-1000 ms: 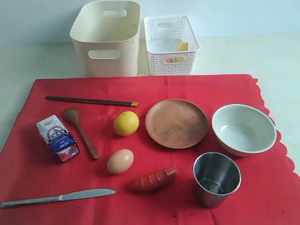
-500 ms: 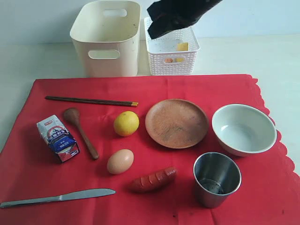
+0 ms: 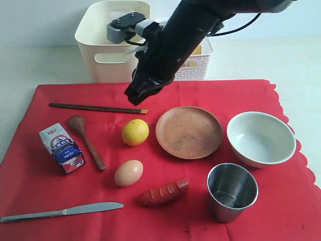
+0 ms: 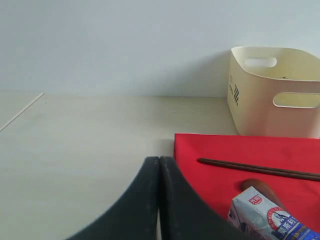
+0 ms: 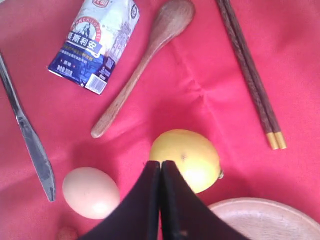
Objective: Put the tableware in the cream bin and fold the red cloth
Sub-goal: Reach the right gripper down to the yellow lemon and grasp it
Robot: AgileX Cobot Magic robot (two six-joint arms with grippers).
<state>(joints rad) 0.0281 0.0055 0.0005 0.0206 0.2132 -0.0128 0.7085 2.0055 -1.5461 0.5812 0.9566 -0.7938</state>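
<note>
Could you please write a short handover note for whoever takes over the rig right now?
Left gripper: jaws shut, empty, over the bare table beside the red cloth.
Right gripper: jaws shut, empty, above the cloth near the chopsticks.
On the cloth: chopsticks, wooden spoon, knife, wooden plate, white bowl, steel cup. Cream bin stands behind the cloth.
Done: nothing yet.
Left: all six pieces into the bin, then fold the cloth; lemon, egg, sausage and carton also lie on it.
</note>
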